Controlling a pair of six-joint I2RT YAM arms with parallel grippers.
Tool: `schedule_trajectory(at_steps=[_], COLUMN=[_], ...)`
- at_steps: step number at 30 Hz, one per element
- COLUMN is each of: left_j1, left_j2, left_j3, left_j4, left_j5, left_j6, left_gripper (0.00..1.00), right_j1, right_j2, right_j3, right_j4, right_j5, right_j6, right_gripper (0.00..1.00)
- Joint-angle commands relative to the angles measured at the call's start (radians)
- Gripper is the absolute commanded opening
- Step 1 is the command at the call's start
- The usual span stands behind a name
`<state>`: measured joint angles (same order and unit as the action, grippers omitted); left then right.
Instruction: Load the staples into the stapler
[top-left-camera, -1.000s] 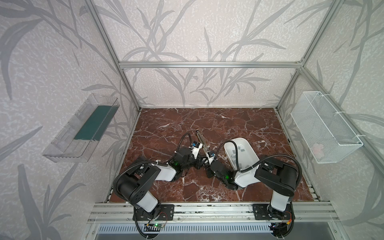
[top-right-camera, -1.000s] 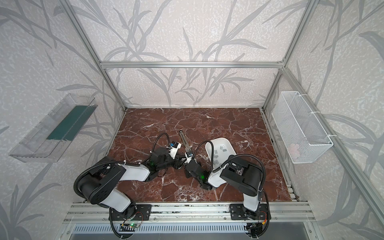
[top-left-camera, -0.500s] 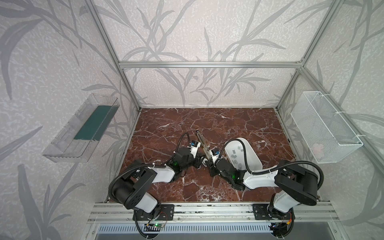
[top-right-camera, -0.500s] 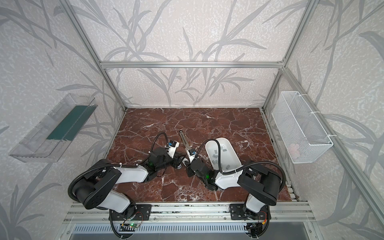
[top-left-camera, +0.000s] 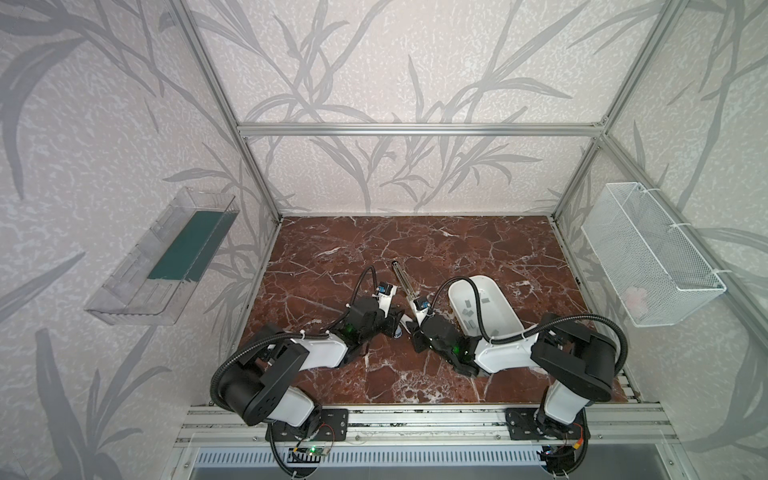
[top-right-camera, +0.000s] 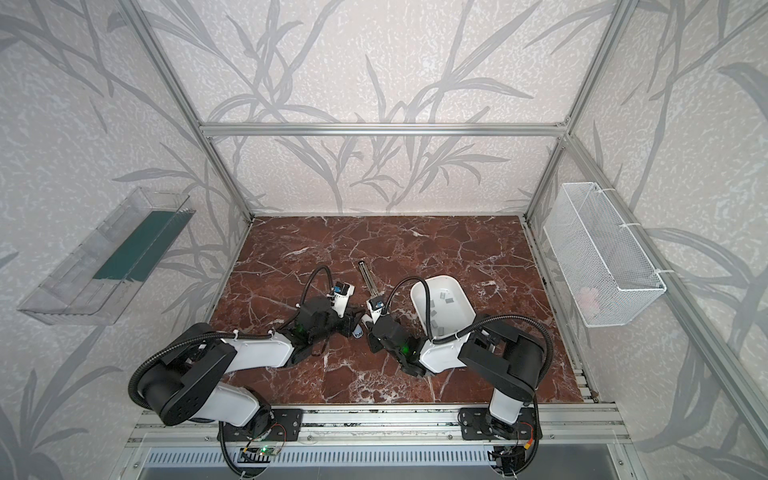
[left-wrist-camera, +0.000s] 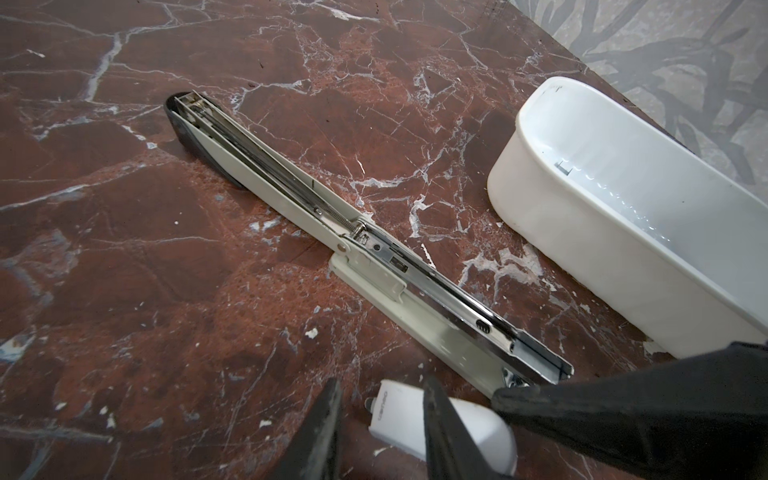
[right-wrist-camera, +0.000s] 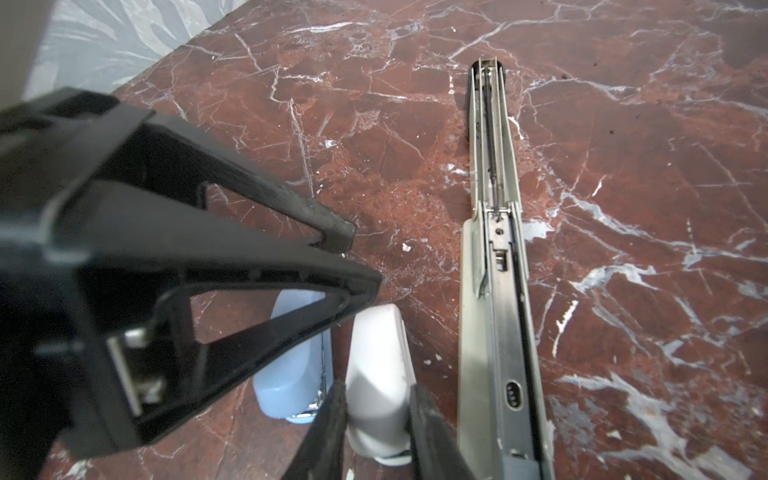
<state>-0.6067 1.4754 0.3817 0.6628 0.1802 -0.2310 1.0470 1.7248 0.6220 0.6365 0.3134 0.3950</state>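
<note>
A long grey stapler (top-left-camera: 403, 282) (top-right-camera: 368, 280) lies opened flat on the marble, its metal channel (left-wrist-camera: 457, 303) (right-wrist-camera: 498, 291) facing up. The staples (top-left-camera: 469, 305) (top-right-camera: 442, 297) lie as small grey strips in a white tray (top-left-camera: 453, 291) (left-wrist-camera: 582, 249). My right gripper (right-wrist-camera: 377, 390) (top-left-camera: 411, 328) is shut on a small white stapler (right-wrist-camera: 378, 353) (left-wrist-camera: 397, 411) beside the long one. My left gripper (left-wrist-camera: 380, 386) (right-wrist-camera: 361, 262) (top-left-camera: 395, 318) is slightly open right above that white stapler's tip, gripping nothing. A small blue stapler (right-wrist-camera: 291, 374) (top-left-camera: 398, 331) lies under the left fingers.
A clear bin (top-left-camera: 166, 257) with a green insert hangs on the left wall. A white wire basket (top-left-camera: 648, 253) hangs on the right wall. Aluminium frame posts (top-left-camera: 257, 178) stand at the back corners, and a rail runs along the front edge.
My right arm's elbow swung outward and came partly back while its gripper stayed low by the long stapler's near end. The left arm's elbow has also swung outward, and its gripper has shifted a little.
</note>
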Motion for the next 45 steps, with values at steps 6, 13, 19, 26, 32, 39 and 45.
schedule_trajectory(at_steps=[6, 13, 19, 26, 32, 39, 45], left_j1=[-0.001, -0.001, -0.001, -0.001, -0.001, 0.000, -0.001], left_j2=[0.034, 0.064, 0.081, 0.105, 0.111, 0.131, 0.148], left_j3=[0.006, 0.019, 0.031, 0.036, 0.030, 0.027, 0.005], left_j4=[0.018, 0.015, 0.011, 0.021, 0.032, 0.043, 0.087], left_j5=[-0.013, -0.040, -0.052, -0.047, -0.054, -0.062, -0.066], left_j6=[0.025, 0.029, 0.030, 0.031, 0.030, 0.033, 0.035], left_gripper=[0.32, 0.31, 0.31, 0.31, 0.30, 0.30, 0.29], right_j1=[-0.001, -0.003, -0.001, -0.003, -0.002, -0.002, 0.001], right_j2=[0.027, 0.029, 0.065, 0.086, 0.112, 0.156, 0.191], right_j3=[0.021, 0.040, 0.083, 0.089, 0.097, 0.122, 0.146], right_j4=[-0.023, -0.025, -0.040, -0.044, -0.057, -0.089, -0.154], right_j5=[0.008, 0.019, 0.021, 0.026, 0.014, -0.006, -0.013], right_j6=[0.003, -0.019, -0.036, -0.031, -0.014, 0.001, 0.018], right_gripper=[0.24, 0.24, 0.24, 0.24, 0.24, 0.22, 0.19])
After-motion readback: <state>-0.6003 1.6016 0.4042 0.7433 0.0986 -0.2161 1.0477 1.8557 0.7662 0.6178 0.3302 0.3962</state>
